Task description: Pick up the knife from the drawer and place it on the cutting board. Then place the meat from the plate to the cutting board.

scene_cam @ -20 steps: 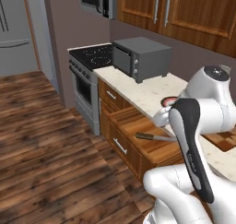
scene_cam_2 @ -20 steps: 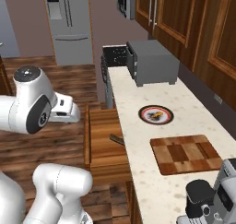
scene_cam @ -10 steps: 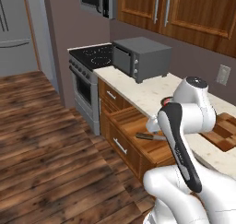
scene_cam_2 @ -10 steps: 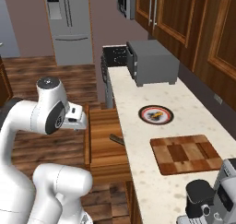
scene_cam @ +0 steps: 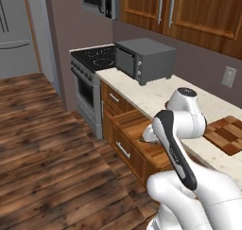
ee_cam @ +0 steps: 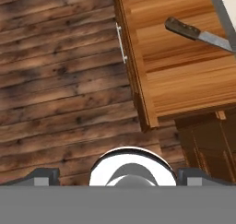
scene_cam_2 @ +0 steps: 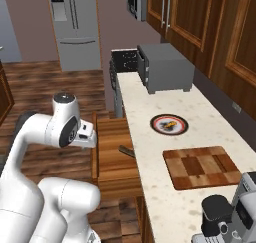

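The knife lies in the open drawer, floor open beside its front edge; jaws' state unclear.

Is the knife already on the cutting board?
No, the knife lies in the open drawer, and the cutting board holds nothing.

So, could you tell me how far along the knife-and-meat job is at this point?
Done: the drawer stands open. In hand: nothing yet; the knife lies on the drawer floor. Left: both moves. The cutting board is bare, and the meat sits on the plate.
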Robot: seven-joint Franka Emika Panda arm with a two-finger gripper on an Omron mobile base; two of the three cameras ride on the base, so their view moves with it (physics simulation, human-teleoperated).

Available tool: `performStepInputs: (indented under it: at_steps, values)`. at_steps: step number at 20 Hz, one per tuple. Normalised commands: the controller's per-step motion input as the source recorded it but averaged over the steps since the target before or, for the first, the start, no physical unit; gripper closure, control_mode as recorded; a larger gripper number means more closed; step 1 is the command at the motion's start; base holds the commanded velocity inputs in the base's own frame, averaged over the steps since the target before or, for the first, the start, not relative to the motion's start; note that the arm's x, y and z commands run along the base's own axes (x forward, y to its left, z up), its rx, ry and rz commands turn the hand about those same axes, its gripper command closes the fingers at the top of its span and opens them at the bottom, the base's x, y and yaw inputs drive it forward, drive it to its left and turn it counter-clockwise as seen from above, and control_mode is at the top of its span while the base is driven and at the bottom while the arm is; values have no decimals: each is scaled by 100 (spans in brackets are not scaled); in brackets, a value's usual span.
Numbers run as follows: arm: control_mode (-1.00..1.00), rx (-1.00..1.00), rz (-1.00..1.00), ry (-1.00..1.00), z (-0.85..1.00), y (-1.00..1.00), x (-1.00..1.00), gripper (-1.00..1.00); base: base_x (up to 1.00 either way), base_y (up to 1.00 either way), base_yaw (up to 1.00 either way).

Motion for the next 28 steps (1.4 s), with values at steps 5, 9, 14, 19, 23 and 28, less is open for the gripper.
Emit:
performStepInputs:
  at_steps: [5,9,14,19,23,28]
  values:
    - [-100,-6,0,6,-32,45,20,-100,0,0,0]
    - [-100,-1,0,6,-15,8,22,-100,0,0,0]
    - [-100,0,0,0,-2,0,20,-100,0,0,0]
    - [-100,0,0,0,-2,0,36,-100,0,0,0]
    - [-100,0,0,1,0,0,23,-100,0,0,0]
    - [-100,0,3,0,-2,0,4,-100,0,0,0]
